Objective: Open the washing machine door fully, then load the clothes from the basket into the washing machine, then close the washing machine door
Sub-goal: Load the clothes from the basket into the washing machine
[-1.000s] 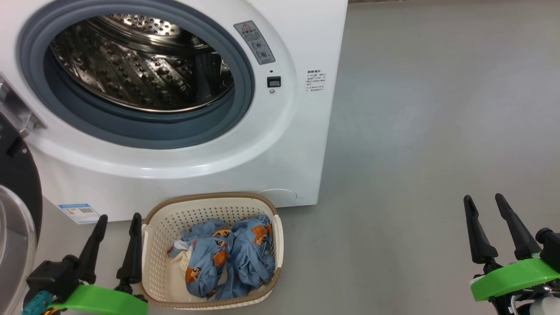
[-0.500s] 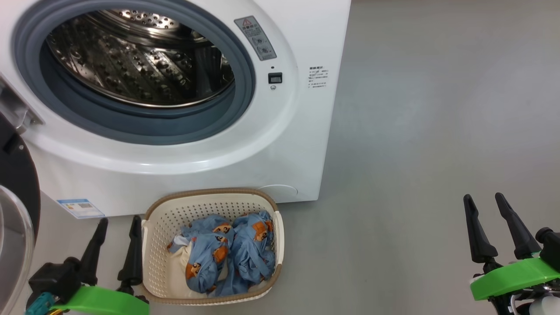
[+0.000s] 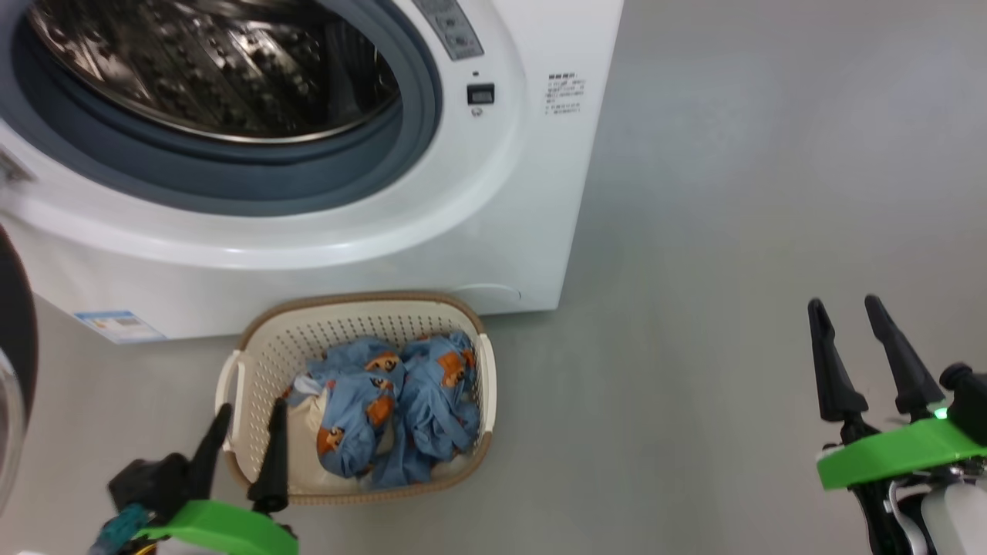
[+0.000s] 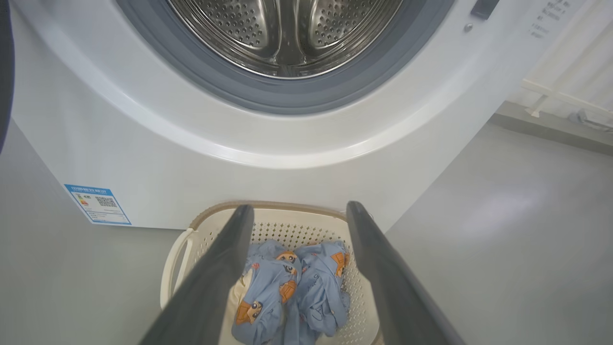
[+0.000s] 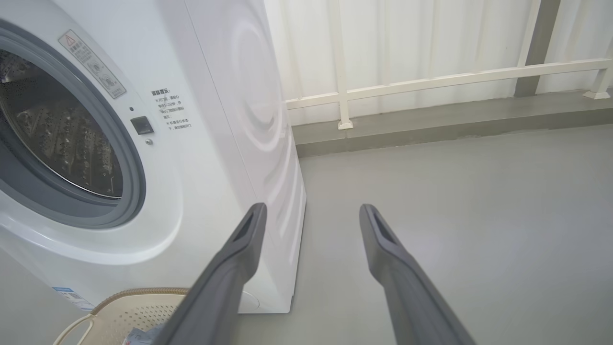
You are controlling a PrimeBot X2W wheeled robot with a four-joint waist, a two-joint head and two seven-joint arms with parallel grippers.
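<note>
Cream plastic basket (image 3: 362, 297) sits on the grey floor (image 3: 732, 231), just in front of the washing machine (image 3: 324, 254); it holds the clothes (image 3: 401, 401), blue printed fabric bunched up with a bit of cream cloth at one side. Steel drum (image 3: 216, 69) exposed, with the washing machine door (image 3: 17, 324) swung open at far left. Left gripper (image 3: 250, 407) hangs over the basket's near-left corner, fingers apart and empty; right gripper (image 3: 842, 302) is well off to the right above the floor, fingers likewise apart and empty.
</note>
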